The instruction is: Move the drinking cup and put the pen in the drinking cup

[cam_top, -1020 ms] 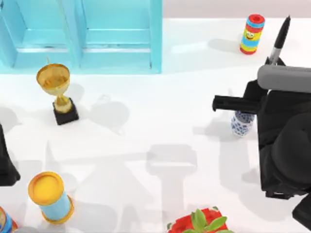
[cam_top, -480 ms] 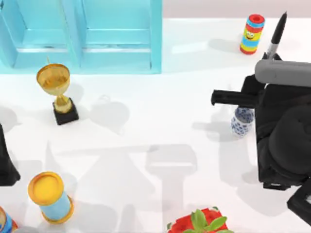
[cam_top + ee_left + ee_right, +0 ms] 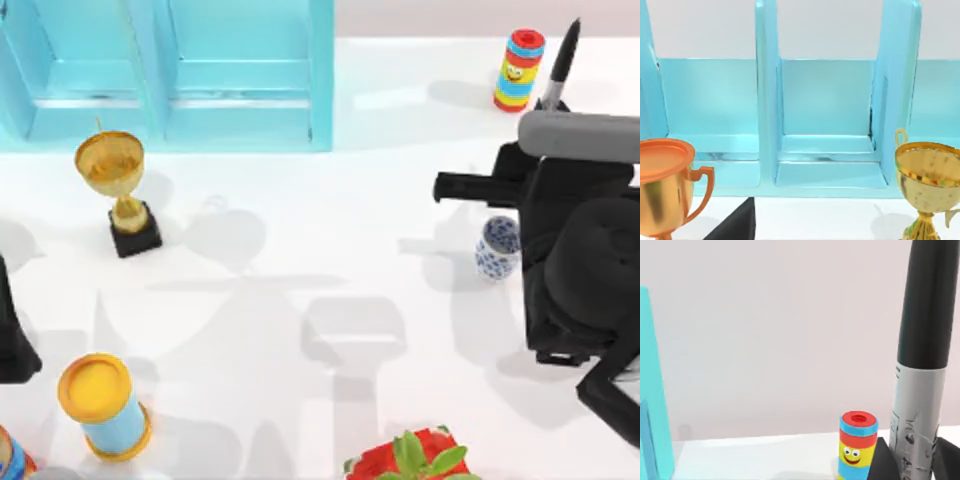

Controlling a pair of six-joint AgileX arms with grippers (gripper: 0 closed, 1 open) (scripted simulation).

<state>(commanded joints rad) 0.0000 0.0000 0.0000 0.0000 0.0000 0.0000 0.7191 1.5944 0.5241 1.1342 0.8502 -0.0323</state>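
1. Pen (image 3: 560, 62) stands nearly upright at the far right of the table (image 3: 300, 250), its tapered black cap pointing up and away, its lower end hidden behind the right arm's grey housing.
2. In the right wrist view the pen (image 3: 920, 355) rises close to the camera, black above and grey-banded below, with the dark fingers (image 3: 887, 460) of the right hand (image 3: 912, 462) pressed against both sides of its lower barrel, so the right hand is clamped on the pen.
3. The drinking cup (image 3: 498, 247), white with a blue floral pattern, stands upright on the table at the right, its mouth open to the top camera, just left of the right arm's black body and nearer than the pen.
4. A dark bar of the right arm reaches left above the cup.
5. A striped cylinder with a smiling face (image 3: 520, 70) stands at the far right, just left of the pen.
6. The left arm sits parked at the left edge of the table; whether its hand is open or closed cannot be told.
7. A gold trophy (image 3: 115, 185) stands at the left in front of a light-blue shelf unit (image 3: 170, 70).
8. A yellow-rimmed light-blue cylinder (image 3: 102, 405) lies near the left corner, and a red pot with a green plant (image 3: 410, 460) stands at the near edge.
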